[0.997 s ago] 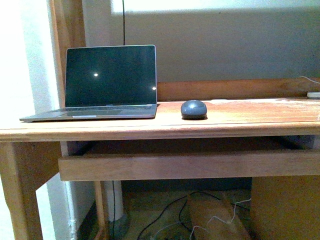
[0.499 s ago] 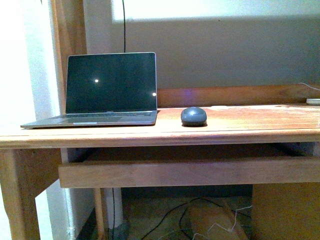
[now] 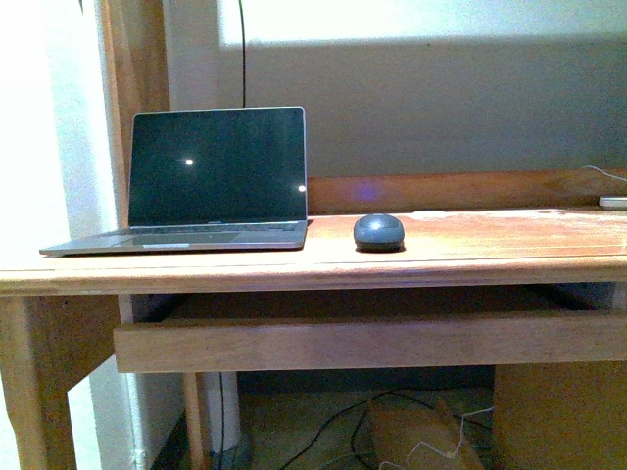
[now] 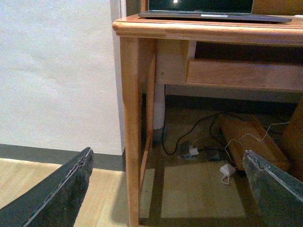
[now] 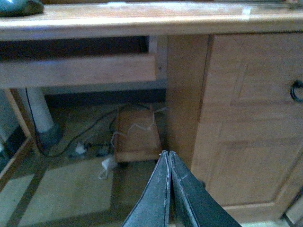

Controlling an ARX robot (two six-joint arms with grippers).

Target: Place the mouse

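The dark grey dome-shaped mouse (image 3: 378, 232) rests on the wooden desk (image 3: 470, 259), just right of the open laptop (image 3: 211, 181). It also shows at the edge of the right wrist view (image 5: 19, 6). Neither arm shows in the front view. My left gripper (image 4: 168, 163) is open and empty, low near the floor in front of the desk's left leg (image 4: 131, 123). My right gripper (image 5: 168, 153) is shut and empty, below the desk top beside the cabinet (image 5: 251, 118).
A pull-out shelf (image 3: 362, 338) hangs under the desk top. Cables and a power adapter (image 4: 227, 171) lie on the floor with a brown box (image 5: 137, 132). A white wall (image 4: 57, 71) stands left of the desk. A pale disc (image 3: 614, 202) lies at the far right.
The front view has shifted slightly, so the desk, laptop and mouse sit a little lower in frame. The mouse has not moved on the desk.
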